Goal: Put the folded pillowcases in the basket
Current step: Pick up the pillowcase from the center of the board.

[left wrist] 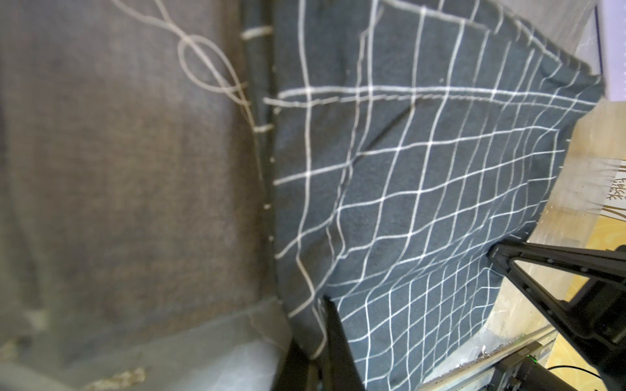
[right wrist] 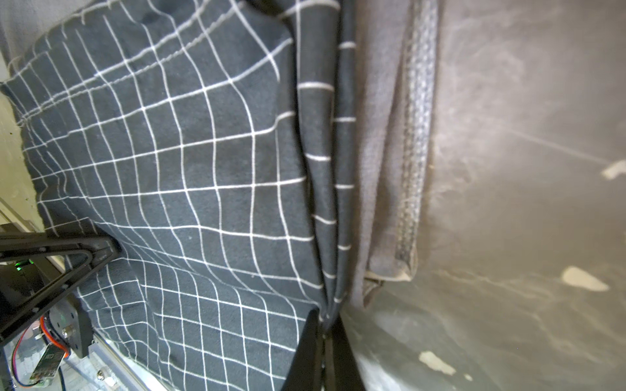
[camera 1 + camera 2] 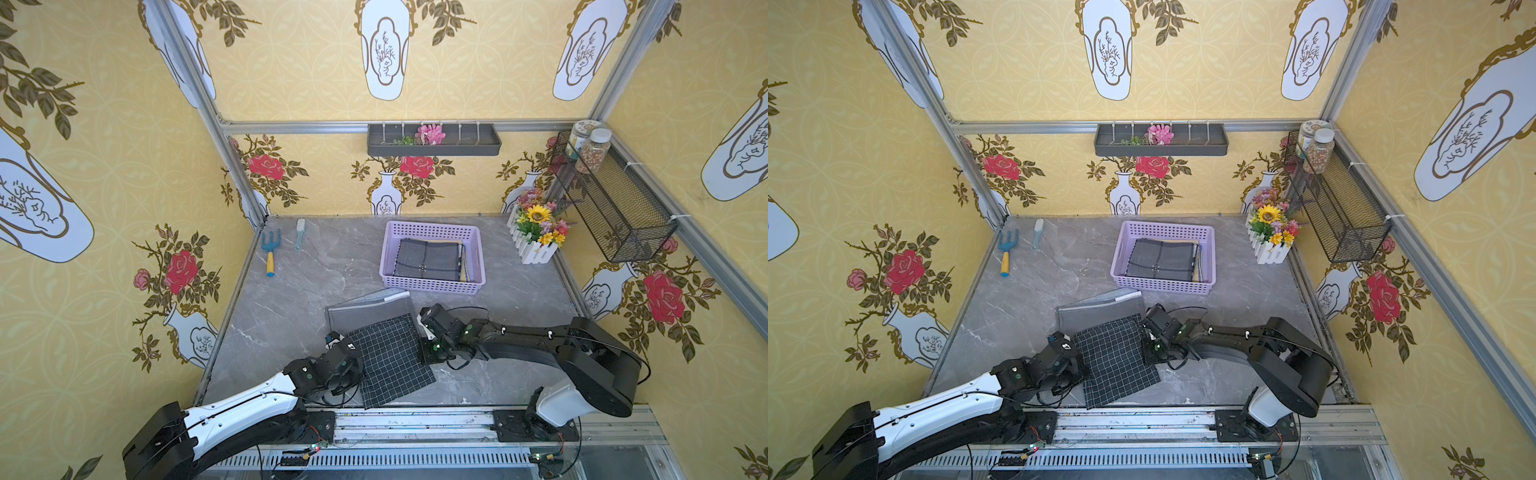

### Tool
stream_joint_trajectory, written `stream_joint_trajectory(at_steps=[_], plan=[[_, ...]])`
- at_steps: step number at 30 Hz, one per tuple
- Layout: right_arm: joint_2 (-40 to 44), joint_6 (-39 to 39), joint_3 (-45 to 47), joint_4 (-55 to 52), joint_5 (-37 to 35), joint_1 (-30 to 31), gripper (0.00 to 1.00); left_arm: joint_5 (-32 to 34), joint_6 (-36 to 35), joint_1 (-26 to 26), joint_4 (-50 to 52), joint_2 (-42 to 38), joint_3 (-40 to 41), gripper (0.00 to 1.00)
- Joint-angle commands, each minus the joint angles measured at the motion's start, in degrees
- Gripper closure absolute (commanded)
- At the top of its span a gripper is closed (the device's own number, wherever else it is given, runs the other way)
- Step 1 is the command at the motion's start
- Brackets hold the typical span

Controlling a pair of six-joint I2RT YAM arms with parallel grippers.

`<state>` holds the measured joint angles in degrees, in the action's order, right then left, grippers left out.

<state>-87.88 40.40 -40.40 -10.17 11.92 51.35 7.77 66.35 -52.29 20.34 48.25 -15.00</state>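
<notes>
Left hand (image 1: pixel 326 306), right hand (image 2: pixel 326 321) clamp checked pillowcase (image 3: pixel 386 357) edges.
Paired grip likely preserves the fold toward basket (image 3: pixel 432 285).

Robot lab cell dressed up as a home, not a real room. A bare aluminium frame (image 3: pixel 299 126) holds flat wallpaper panels (image 3: pixel 291 62) w/ printed vases & roses. A marble-look tabletop (image 3: pixel 316 266) sits inside.

Near edge: a metal rail (image 3: pixel 415 424) carries the left arm (image 3: pixel 241 409) & right arm (image 3: pixel 532 336), plus a small circuit board (image 3: pixel 314 448) w/ lit LEDs.

Homey props:
- garden fork (image 3: pixel 271 253) & brush (image 3: pixel 300 235), far left
- picket-fence flower box (image 3: pixel 536 251), far right
- wall tray (image 3: pixel 465 147)
- wire mesh basket (image 3: pixel 619 212) w/ jars (image 3: pixel 595 153)
- lilac basket (image 3: pixel 432 286) of folded cloths
</notes>
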Motion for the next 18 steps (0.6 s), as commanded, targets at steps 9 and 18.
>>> stream_joint_trajectory(at_steps=[9,18], plan=[[5.47,-0.32,-1.88,-6.48,-1.46,0.09,0.96,0.88,-2.04,0.00,5.10,-0.08,-4.72,1.00],[10.19,-2.06,-6.13,-12.67,-4.43,-0.57,0.96,3.22,-5.17,0.00,9.40,1.39,-11.89,1.00]])
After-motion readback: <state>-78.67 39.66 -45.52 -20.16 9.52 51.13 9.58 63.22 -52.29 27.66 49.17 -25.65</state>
